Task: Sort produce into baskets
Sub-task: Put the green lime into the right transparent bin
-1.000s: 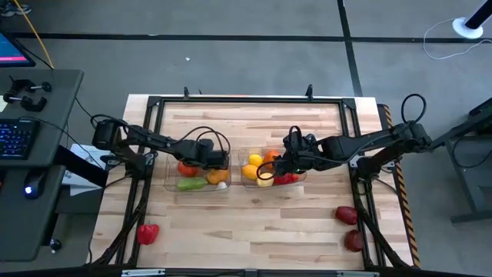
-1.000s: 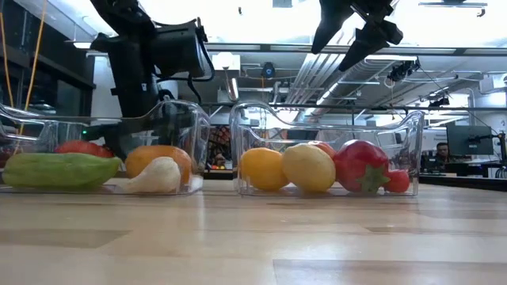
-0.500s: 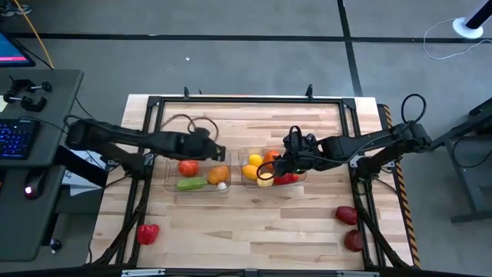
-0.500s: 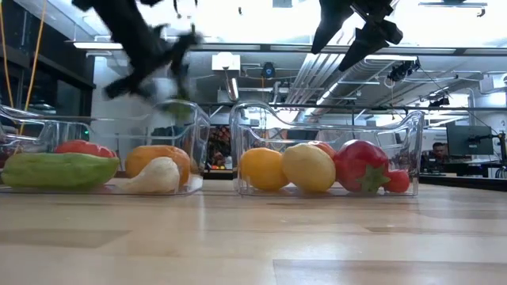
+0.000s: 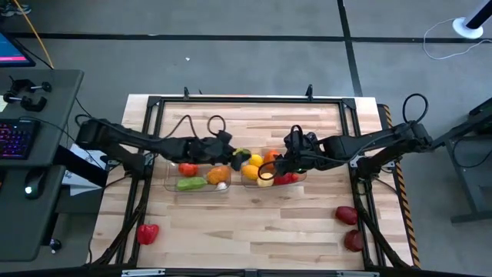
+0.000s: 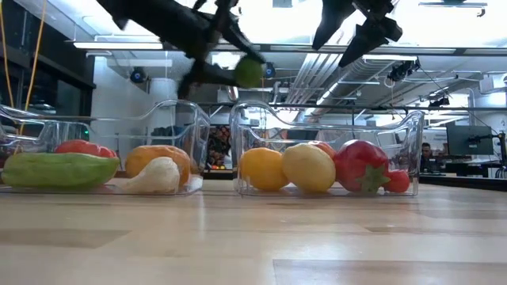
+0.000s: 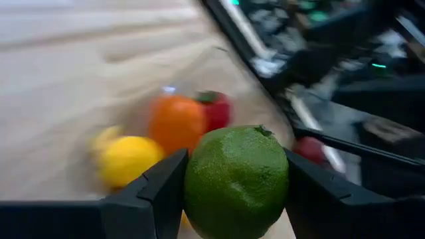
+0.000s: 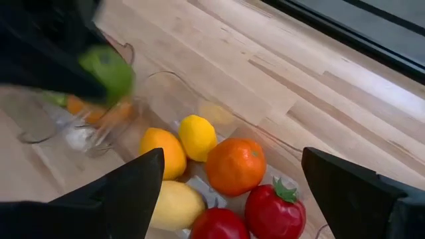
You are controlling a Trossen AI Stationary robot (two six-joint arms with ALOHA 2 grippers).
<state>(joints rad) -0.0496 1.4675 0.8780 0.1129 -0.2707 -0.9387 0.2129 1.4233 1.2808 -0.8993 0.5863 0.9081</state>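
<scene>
Where the high view looks straight down: left gripper (image 5: 233, 155) over the gap between the two baskets, pinching a green lime (image 5: 240, 153); right gripper (image 5: 275, 168) above the right basket (image 5: 247, 180), fingers spread; left basket (image 5: 171, 185) just beside the right one, mid-table; open wood all round both tubs; red produce loose near the front-left edge (image 5: 147, 233) and two dark red pieces near the front-right edge (image 5: 347, 215); wooden table (image 5: 254, 123) framed by black rails, grey floor beyond, desk with keyboard (image 5: 15, 137) off to the left.

Low view: lime (image 6: 248, 72) aloft above the basket rims, clamped in the blurred left gripper (image 6: 230, 59); right gripper (image 6: 348, 36) high over the right basket (image 6: 412, 131), fingers apart; green, red, orange and white pieces in the left basket (image 6: 198, 127); yellow, orange and red pieces in the right; bare board in front, lit ceiling and workshop behind.

Left wrist view: lime (image 7: 236, 180) squeezed between both dark fingers (image 7: 163, 192); yellow, orange and red produce blurred beneath.

Right wrist view: fingers (image 8: 129, 189) wide apart over lemon (image 8: 197, 137), orange (image 8: 234, 166) and red pieces; lime (image 8: 108, 71) at the adjoining rim.
</scene>
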